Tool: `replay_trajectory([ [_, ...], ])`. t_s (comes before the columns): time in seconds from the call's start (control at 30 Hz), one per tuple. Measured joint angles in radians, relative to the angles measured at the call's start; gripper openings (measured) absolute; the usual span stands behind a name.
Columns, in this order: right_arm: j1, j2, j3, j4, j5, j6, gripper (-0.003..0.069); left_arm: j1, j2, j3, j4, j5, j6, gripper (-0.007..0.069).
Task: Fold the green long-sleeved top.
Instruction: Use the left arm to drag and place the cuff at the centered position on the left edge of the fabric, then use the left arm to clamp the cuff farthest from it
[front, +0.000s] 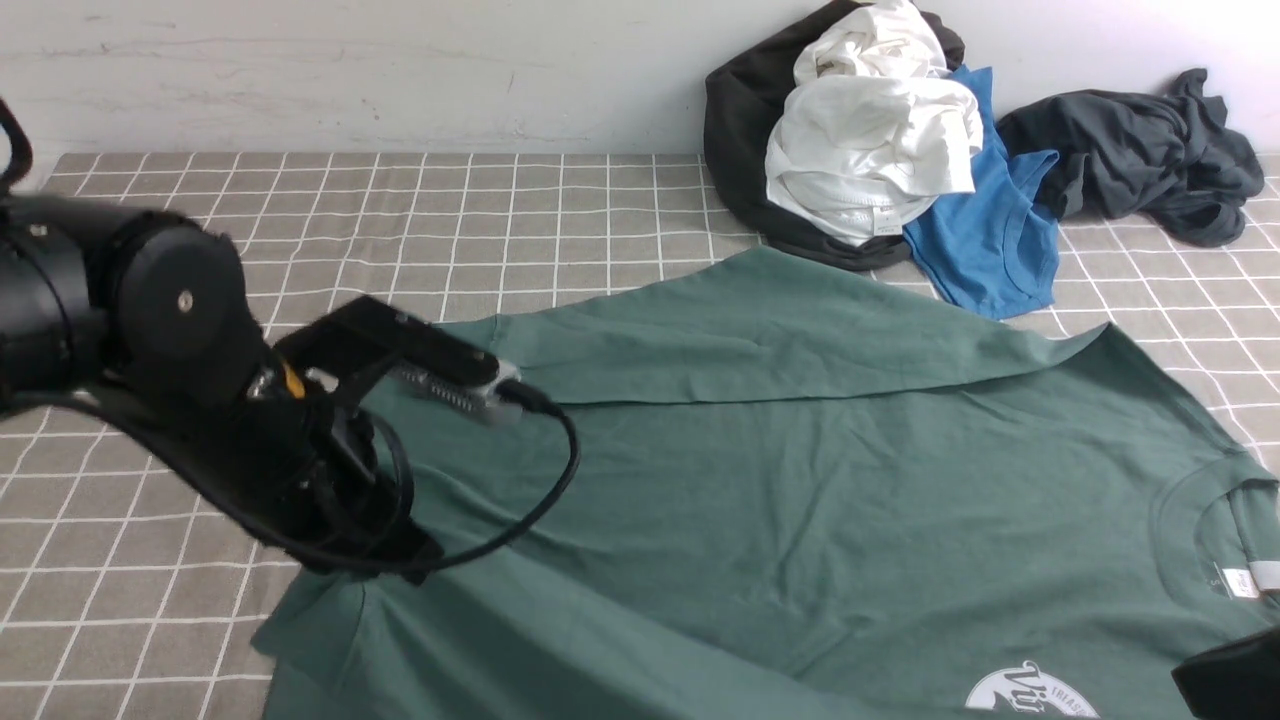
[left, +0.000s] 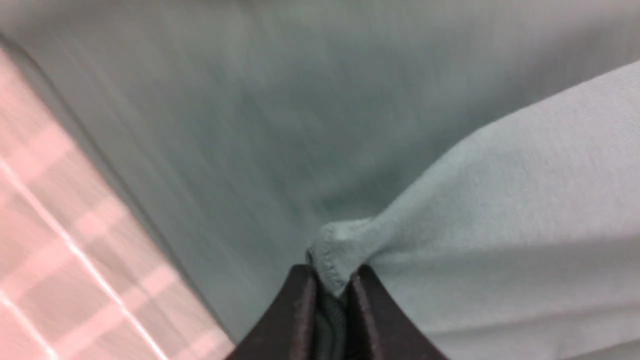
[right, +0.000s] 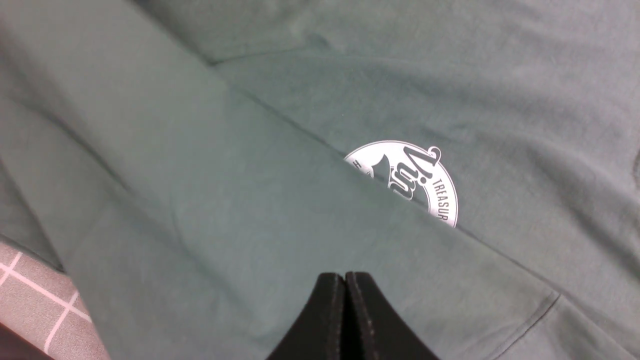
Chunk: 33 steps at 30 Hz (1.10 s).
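The green long-sleeved top (front: 800, 500) is lying spread, its five-o'clock logo (right: 415, 175) half hiding under a fold. The left gripper (left: 332, 280) is pinching its fabric, and the right gripper (right: 345, 280) is sitting closed.

Green long-sleeved top (front: 800, 480): dark green cotton, spread front-up on checked tabletop (front: 400, 220), neck twd right, hem twd left. Ribbed crew neck (front: 1175, 500) w/ white neck label (front: 1240, 580) showing. Round white chest logo (right: 410, 175) half hidden under folded-over layer. Also far sleeve (front: 750, 330) folded in across body. Near sleeve's cuff end bunched, pinched btwn jaws of left gripper (left: 332, 275).
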Motion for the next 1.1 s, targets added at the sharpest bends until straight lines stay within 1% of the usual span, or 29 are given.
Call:
replay_trajectory([
  [0.1, 0.000, 0.000, 0.000, 0.000, 0.000, 0.000, -0.0016, 0.000, 0.084, -0.091, 0.019, 0.023, 0.000, 0.0045],
  [0.2, 0.000, 0.000, 0.000, 0.000, 0.000, 0.000, -0.0016, 0.000, 0.160, -0.131, 0.028, 0.032, 0.000, 0.0045],
  [0.23, 0.000, 0.000, 0.000, -0.001, 0.000, 0.000, -0.0016, 0.007, 0.230, -0.161, 0.030, 0.032, 0.000, 0.0045],
  [0.33, 0.000, 0.000, 0.000, -0.007, 0.000, 0.000, -0.0016, 0.029, 0.307, -0.197, 0.028, 0.033, -0.002, 0.0048],
  [0.43, 0.000, 0.000, -0.011, -0.027, 0.009, 0.020, -0.0016, 0.060, 0.374, -0.244, 0.027, 0.034, -0.003, 0.0081],
  [0.5, 0.000, 0.004, -0.027, -0.038, 0.011, 0.036, -0.0016, 0.071, 0.398, -0.266, 0.027, 0.035, -0.004, 0.0129],
  [0.57, 0.000, 0.021, -0.059, -0.051, 0.020, 0.055, -0.0016, 0.082, 0.413, -0.305, 0.024, 0.050, -0.007, 0.0204],
  [0.6, 0.000, 0.038, -0.088, -0.057, 0.024, 0.066, -0.0016, 0.090, 0.419, -0.334, 0.017, 0.064, -0.010, 0.0274],
  [0.63, 0.000, 0.042, -0.092, -0.057, 0.024, 0.067, -0.0016, 0.092, 0.420, -0.340, 0.015, 0.067, -0.010, 0.0274],
  [0.67, 0.000, 0.067, -0.121, -0.059, 0.024, 0.075, -0.0016, 0.105, 0.422, -0.389, -0.002, 0.085, -0.010, 0.0354],
  [0.73, 0.000, 0.115, -0.163, -0.058, 0.024, 0.090, -0.0016, 0.128, 0.422, -0.464, -0.026, 0.101, -0.009, 0.0453],
  [0.77, 0.000, 0.119, -0.166, -0.057, 0.024, 0.090, -0.0016, 0.128, 0.422, -0.464, -0.026, 0.103, -0.009, 0.0461],
  [0.83, 0.000, 0.165, -0.196, -0.052, 0.023, 0.095, -0.0016, 0.162, 0.433, -0.546, -0.056, 0.111, -0.006, 0.0535],
  [0.93, 0.000, 0.214, -0.211, -0.041, 0.023, 0.095, -0.0016, 0.199, 0.490, -0.629, -0.086, 0.110, -0.004, 0.0575],
  [0.97, 0.000, 0.217, -0.212, -0.040, 0.023, 0.095, -0.0016, 0.199, 0.490, -0.629, -0.086, 0.109, -0.004, 0.0575],
  [1.1, 0.000, 0.247, -0.212, -0.013, 0.023, 0.095, -0.0016, 0.215, 0.616, -0.693, -0.090, 0.055, -0.008, 0.0584],
])
